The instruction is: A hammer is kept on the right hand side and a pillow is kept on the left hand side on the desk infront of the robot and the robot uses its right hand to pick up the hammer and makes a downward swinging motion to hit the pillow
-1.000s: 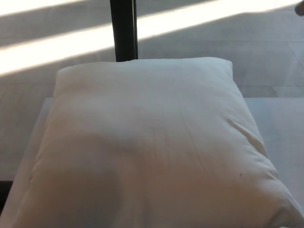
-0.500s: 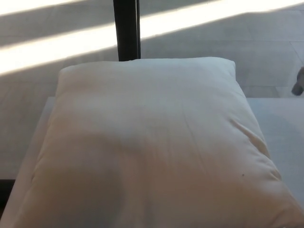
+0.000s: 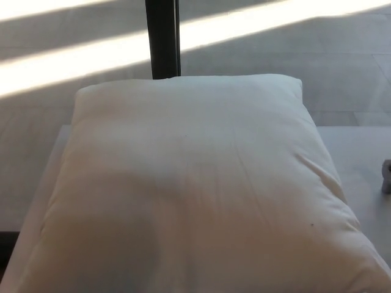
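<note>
The pillow (image 3: 195, 189), white and plump, lies flat on the white desk (image 3: 360, 152) and covers most of its surface, from the left edge to short of the right edge; its far side overhangs the desk's far edge, and its near side runs out of view at the bottom; a small grey object shows at the picture's right margin, above the desk's right side, too cropped to identify; neither robot hand can be made out for certain, so their state cannot be told; a dark vertical post (image 3: 162, 38) stands beyond the far edge; sunlit bands cross the floor (image 3: 73, 61) behind.
</note>
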